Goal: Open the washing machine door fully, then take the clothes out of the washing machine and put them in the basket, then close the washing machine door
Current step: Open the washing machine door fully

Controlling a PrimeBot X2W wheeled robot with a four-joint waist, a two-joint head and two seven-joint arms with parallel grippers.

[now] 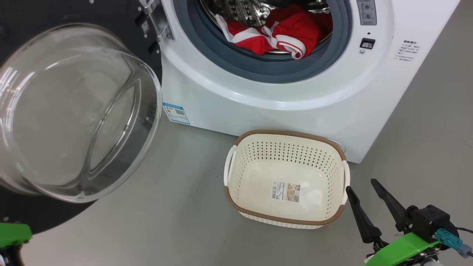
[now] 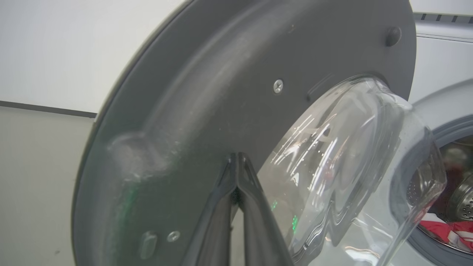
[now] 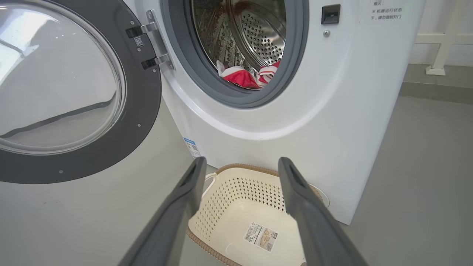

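Washing machine door [image 1: 74, 111] stands wide at nine o'clock; clothes [image 1: 281, 33] at twelve await removal, basket [image 1: 284, 151] empty. Left pincer [image 2: 236, 159] together, right pincer [image 1: 361, 185] apart.

Smooth matt pale-grey floor [image 1: 166, 221], softly and evenly lit. In the left wrist view, plain white upper wall [image 2: 48, 48] above a thin dark horizontal stripe [image 2: 44, 109]. Beneath, a pale grey-beige surface [image 2: 33, 184], wall or floor unclear. At the right wrist view's upper right, a white-painted bar frame [image 3: 443, 38] by a darker grey floor strip [image 3: 436, 90].
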